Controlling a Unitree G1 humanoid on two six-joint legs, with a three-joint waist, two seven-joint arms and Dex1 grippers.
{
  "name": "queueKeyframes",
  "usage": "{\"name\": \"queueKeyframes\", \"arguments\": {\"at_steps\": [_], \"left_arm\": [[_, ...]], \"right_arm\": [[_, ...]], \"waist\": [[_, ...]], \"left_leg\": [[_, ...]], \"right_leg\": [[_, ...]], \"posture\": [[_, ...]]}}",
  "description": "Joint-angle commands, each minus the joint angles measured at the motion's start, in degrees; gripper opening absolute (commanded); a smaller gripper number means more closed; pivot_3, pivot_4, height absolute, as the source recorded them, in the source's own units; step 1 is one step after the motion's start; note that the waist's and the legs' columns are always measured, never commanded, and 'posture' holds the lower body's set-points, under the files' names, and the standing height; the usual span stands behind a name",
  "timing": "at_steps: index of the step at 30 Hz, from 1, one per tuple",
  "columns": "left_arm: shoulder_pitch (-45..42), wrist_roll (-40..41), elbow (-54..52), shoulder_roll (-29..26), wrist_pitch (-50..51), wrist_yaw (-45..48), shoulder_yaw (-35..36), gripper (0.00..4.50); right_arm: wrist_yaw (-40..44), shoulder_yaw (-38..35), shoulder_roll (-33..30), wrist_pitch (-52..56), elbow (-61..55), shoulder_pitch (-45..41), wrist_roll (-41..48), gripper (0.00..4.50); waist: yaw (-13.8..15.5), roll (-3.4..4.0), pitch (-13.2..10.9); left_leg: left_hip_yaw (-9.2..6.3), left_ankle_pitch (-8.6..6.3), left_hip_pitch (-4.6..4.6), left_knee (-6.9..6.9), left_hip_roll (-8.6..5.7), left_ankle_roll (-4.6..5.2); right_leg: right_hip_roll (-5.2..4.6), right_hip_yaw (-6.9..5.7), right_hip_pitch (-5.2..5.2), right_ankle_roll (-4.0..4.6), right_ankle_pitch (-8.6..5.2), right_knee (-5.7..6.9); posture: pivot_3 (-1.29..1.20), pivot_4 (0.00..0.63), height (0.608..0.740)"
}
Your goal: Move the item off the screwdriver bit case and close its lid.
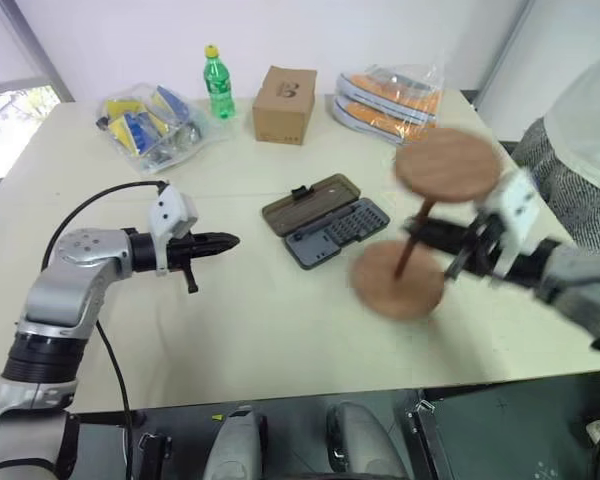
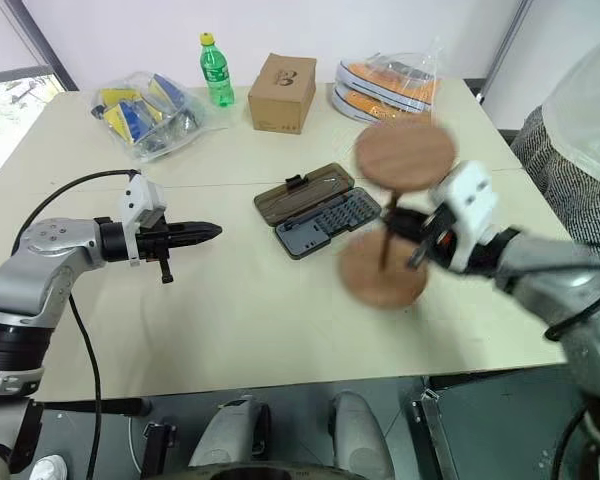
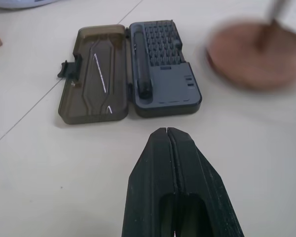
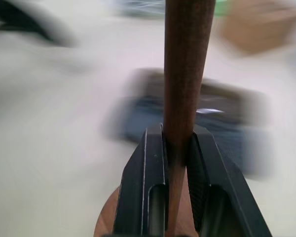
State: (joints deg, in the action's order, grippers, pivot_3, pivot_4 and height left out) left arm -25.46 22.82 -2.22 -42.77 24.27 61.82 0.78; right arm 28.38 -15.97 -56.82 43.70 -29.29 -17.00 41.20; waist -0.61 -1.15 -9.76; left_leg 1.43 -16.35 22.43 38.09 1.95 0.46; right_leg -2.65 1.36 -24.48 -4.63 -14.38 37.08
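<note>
The left gripper (image 1: 223,241) is hovering above the table (image 1: 260,330) with its jaws pressed together, empty, aimed toward the screwdriver bit case (image 1: 338,233), which is lying open mid-table, its lid (image 3: 94,74) folded flat. The right gripper (image 4: 178,143) is clamping the item (image 1: 421,222) by its thin rod, just right of the case. Risk: the top-heavy discs pivoting in that narrow grip, swinging into the case.

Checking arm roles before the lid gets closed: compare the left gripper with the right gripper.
The left gripper is shut on nothing; the right gripper is shut on the wooden stand, clamping its rod. The left gripper sits left of the open bit case, the right gripper to its right. Both have two black fingers.
</note>
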Motion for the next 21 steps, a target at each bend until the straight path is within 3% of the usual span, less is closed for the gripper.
{"name": "queueKeyframes", "arguments": {"at_steps": [1, 8, 15, 21], "left_arm": [[-0.3, -0.4, -0.3, 0.1, -1.5, 0.1, 0.4, 0.00], [0.3, -0.8, -0.4, 0.7, -2.2, -0.4, 0.5, 0.00], [1.2, -1.0, -1.0, 0.6, -2.3, -0.7, 1.0, 0.00], [2.3, -1.1, -2.1, 0.5, -2.3, -1.2, 1.1, 0.00]], "right_arm": [[-2.2, -0.4, -1.5, -4.1, 5.7, -4.8, -8.2, 0.01], [-11.0, 1.8, 4.5, -9.9, 24.7, -13.2, -20.9, 0.01], [-21.7, -6.1, 15.0, -14.4, 40.4, -18.4, -22.8, 0.01], [-24.9, -9.0, 17.9, -17.1, 41.8, -16.5, -23.6, 0.01]], "waist": [[-0.1, 0.00, 0.0], [-0.2, 0.01, 0.0], [-0.2, 0.15, -0.1], [-0.2, 0.16, -0.1]], "left_leg": [[0.00, 0.00, 0.00, -0.01, 0.00, 0.00], [0.05, 0.00, 0.00, -0.02, 0.01, 0.00], [0.08, 0.00, 0.03, -0.03, 0.01, 0.00], [0.09, 0.00, 0.03, -0.04, 0.00, 0.00]], "right_leg": [[0.01, 0.00, -0.01, 0.00, 0.00, 0.01], [0.02, 0.04, -0.04, 0.00, 0.00, 0.01], [0.01, 0.07, -0.07, -0.03, 0.02, 0.03], [-0.02, 0.08, -0.07, -0.03, 0.02, 0.03]], "posture": [[0.00, 0.150, 0.740], [0.00, 0.150, 0.740], [0.00, 0.150, 0.740], [0.00, 0.150, 0.740]]}}
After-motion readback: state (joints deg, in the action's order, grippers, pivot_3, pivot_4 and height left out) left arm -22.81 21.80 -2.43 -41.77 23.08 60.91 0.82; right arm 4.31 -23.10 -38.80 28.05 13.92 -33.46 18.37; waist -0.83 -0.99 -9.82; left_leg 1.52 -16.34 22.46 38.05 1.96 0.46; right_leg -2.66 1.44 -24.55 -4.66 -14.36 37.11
